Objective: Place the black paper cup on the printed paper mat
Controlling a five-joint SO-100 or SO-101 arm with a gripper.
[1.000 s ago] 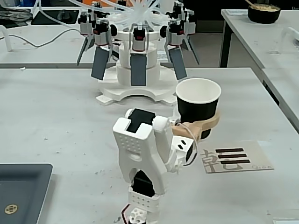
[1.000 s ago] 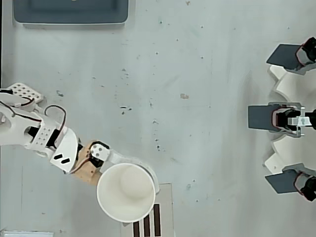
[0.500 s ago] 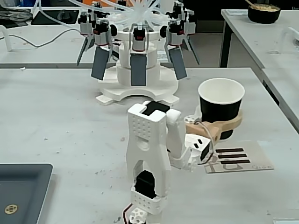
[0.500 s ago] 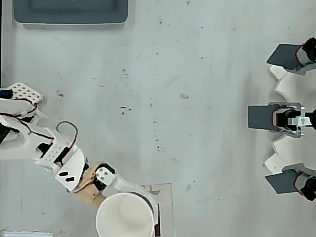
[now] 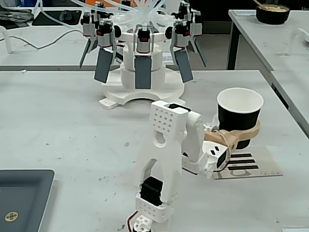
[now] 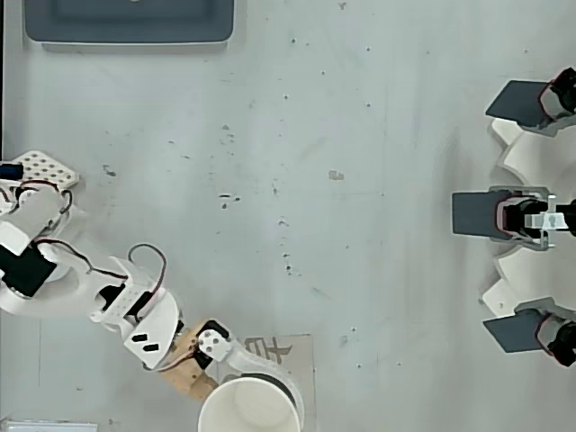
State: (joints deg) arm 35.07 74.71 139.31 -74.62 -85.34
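Observation:
The black paper cup [image 5: 240, 118] is held upright over the right of the table in the fixed view, its white inside showing. From above, its round white opening [image 6: 250, 409] sits at the bottom edge of the overhead view. My gripper [image 5: 241, 137] is shut on the cup, with a tan finger [image 5: 231, 137] wrapped around the lower wall. In the overhead view the gripper [image 6: 232, 378] reaches the cup from the left. The printed paper mat [image 5: 253, 166] lies under and in front of the cup, black bars showing; its grey character [image 6: 274, 346] shows beside the cup. The cup base is lifted clear of the mat.
A dark grey tray [image 5: 21, 198] [image 6: 130, 22] lies at the table's near-left corner in the fixed view. A white stand with several hanging dark paddles [image 5: 142, 63] [image 6: 526, 216] occupies the far middle. A black bowl [image 5: 273, 12] sits on another table at the far right.

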